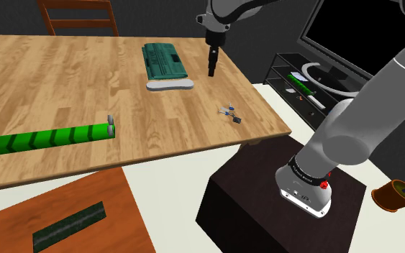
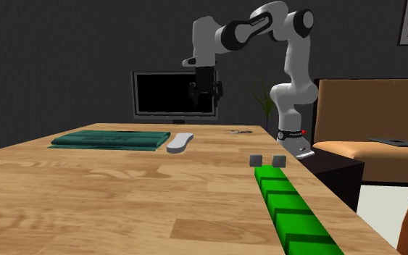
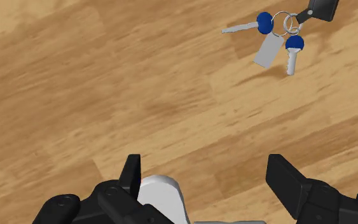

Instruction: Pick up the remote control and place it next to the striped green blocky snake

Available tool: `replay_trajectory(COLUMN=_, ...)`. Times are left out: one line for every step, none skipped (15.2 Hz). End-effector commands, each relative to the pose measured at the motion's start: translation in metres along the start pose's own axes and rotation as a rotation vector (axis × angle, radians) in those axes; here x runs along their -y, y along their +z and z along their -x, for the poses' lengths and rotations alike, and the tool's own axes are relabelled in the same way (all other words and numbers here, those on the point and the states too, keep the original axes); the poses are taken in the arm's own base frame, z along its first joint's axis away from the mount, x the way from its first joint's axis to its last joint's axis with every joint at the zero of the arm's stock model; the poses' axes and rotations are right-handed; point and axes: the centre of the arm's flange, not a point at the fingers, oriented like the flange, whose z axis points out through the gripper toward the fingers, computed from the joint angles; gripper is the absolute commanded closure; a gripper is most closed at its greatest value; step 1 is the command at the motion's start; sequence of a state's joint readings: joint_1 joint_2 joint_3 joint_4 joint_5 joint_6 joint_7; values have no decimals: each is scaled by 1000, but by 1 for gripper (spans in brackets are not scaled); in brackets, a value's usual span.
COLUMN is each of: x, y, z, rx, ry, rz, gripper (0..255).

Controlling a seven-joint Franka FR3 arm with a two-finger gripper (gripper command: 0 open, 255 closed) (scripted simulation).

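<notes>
A wooden table (image 1: 64, 79) fills the shoulder view, with the white arm (image 1: 366, 122) reaching over it from the dark stand (image 1: 244, 201). The striped green blocky snake (image 1: 42, 138) stretches along the table's near side. Its tail is cut off at that view's left edge, and two small grey blocks cap its head end. A flat dark green ribbed slab (image 1: 163, 60) lies farther up the table; its material is hard to make out.

The remote control (image 1: 170, 85), drawn pale grey with no buttons discernible, lies just beside the slab's near short edge. Its long axis runs along that edge, with one end pointing toward the gripper (image 1: 211, 70) and the table's stand-side edge. It sits well apart from the snake.

The black gripper hangs above the wood just past that end, jaws spread and clasping nothing. In the wrist view, the remote's rounded tip peeks out beside one finger (image 3: 133, 178), the rest hidden beneath the hand. A small bunch of blue-headed keys (image 3: 276, 41) lies near the table's edge.
</notes>
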State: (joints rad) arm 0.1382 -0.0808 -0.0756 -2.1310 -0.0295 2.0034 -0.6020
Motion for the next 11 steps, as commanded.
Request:
replay_trajectory(x=-5, y=11, z=-24, rx=-6, ry=-56, rz=6, gripper=0)
replay_trajectory(x=-6, y=15, z=-36, rx=-9, ry=-82, rz=9, gripper=0)
replay_trajectory(x=-7, y=19, z=-48, rx=-12, ry=-109, rz=12, gripper=0)
replay_trajectory(x=-8, y=23, z=-60, rx=-15, ry=-136, rz=15, gripper=0)
replay_trajectory(x=-9, y=28, z=-72, rx=-18, ry=-162, rz=18, gripper=0)
replay_trajectory(x=-9, y=32, z=-84, rx=-21, ry=-189, rz=20, gripper=0)
replay_trajectory(x=-9, y=36, z=-96, rx=-23, ry=-216, rz=23, gripper=0)
replay_trajectory(x=-9, y=40, z=-108, rx=-26, ry=-242, rz=26, gripper=0)
replay_trajectory(x=-9, y=44, z=-120, rx=-29, ry=-269, rz=29, gripper=0)
replay_trajectory(x=-8, y=48, z=-132, rx=-32, ry=-296, rz=32, gripper=0)
replay_trajectory(x=-7, y=52, z=-144, rx=-35, ry=-322, rz=35, gripper=0)
